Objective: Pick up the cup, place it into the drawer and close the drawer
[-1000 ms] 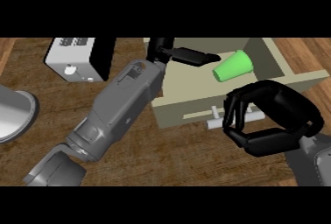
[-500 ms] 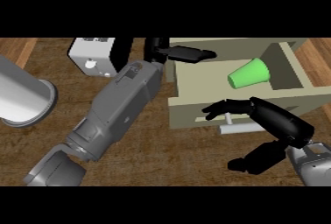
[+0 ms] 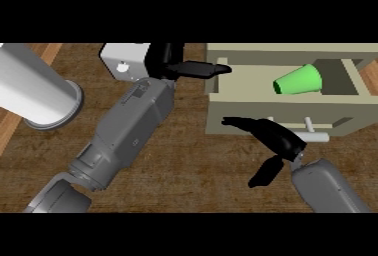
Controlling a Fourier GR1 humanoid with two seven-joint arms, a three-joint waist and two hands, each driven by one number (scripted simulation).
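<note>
Wood-grain table (image 3: 184,165) carries one white cylinder (image 3: 33,85), one unlabelled white box (image 3: 122,60), then the left robot hand (image 3: 181,67), fingers straight at the drawer (image 3: 244,95) edge, one green cup (image 3: 299,81) lying inside, and the right robot hand (image 3: 269,137) spread before its front.

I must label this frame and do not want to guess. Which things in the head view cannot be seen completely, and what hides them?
- White box: its right part is behind the left hand; the top edge cuts it.
- Drawer: the right edge cuts its right side.
- Drawer handle: its left end is behind the right hand.
- Grey cylinder: the left edge cuts it.
- Green cup: its underside faces away.
</note>
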